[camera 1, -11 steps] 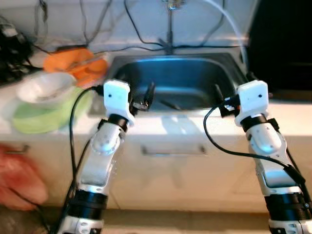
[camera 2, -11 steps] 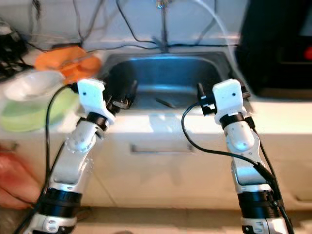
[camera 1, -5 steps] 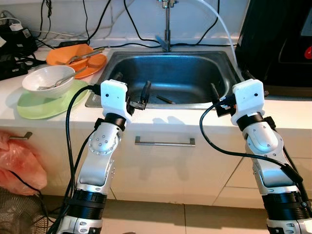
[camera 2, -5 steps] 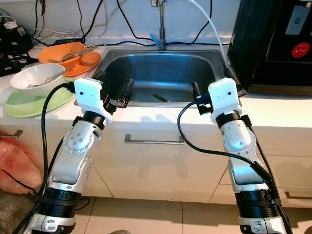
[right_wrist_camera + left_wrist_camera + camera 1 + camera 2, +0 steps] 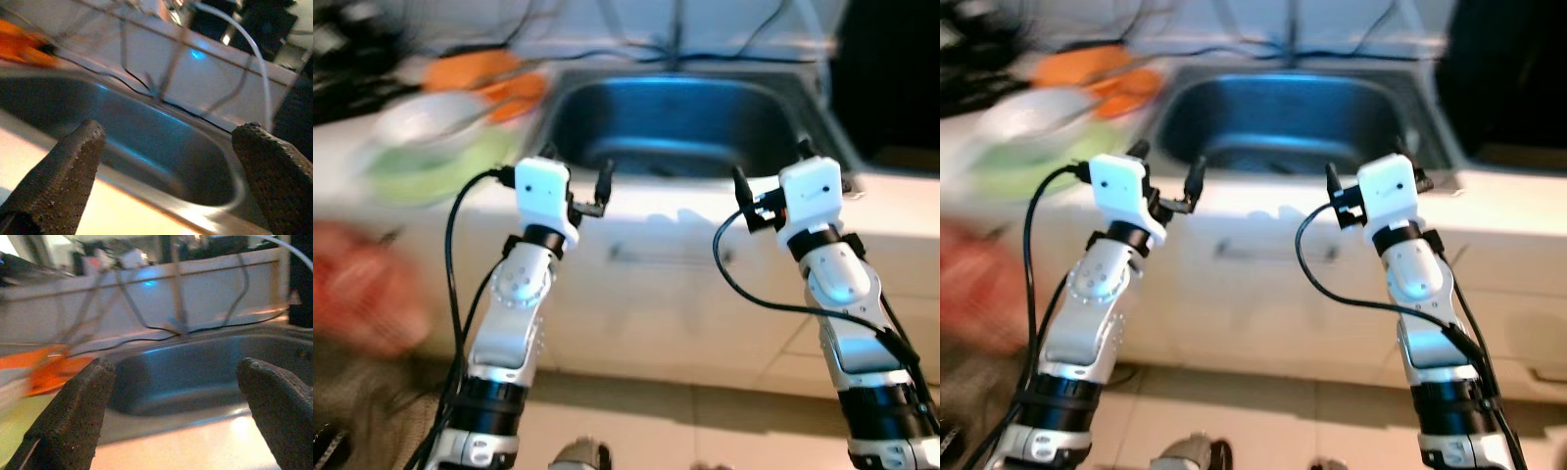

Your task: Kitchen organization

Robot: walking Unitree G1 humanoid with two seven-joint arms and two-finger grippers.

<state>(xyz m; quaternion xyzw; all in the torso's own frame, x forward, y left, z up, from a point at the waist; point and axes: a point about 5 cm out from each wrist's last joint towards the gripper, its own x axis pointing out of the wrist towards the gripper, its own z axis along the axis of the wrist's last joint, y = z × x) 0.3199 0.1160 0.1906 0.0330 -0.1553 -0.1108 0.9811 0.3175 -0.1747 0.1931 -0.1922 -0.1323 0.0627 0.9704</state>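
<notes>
The head views are smeared with motion blur, so only broad shapes can be made out. At the far left a reddish blur [image 5: 362, 294] sits low in front of the white cabinet [image 5: 656, 294], too smeared to identify. Above it, on the counter [image 5: 920, 211], a white bowl [image 5: 426, 117] rests on a green plate [image 5: 435, 166], and just behind them lies an orange plate [image 5: 489, 78] with some long utensil-like streaks across it. To the right of these dishes the steel sink [image 5: 695, 122] opens into the counter, a tap [image 5: 677, 34] rising behind it and dark cables trailing along the back wall. The left gripper [image 5: 576, 174] hovers at the counter's front edge, just before the sink's left corner, its two black fingers [image 5: 73, 416] spread wide apart and holding nothing. The right gripper [image 5: 770, 166] hovers at the same height before the sink's right corner, its fingers [image 5: 58, 176] likewise parted and empty. Both wrist views look between the spread fingers into the sink basin, with a white hose [image 5: 254, 63] arching over the right side. A dark appliance [image 5: 891, 78] stands on the counter at the far right.
</notes>
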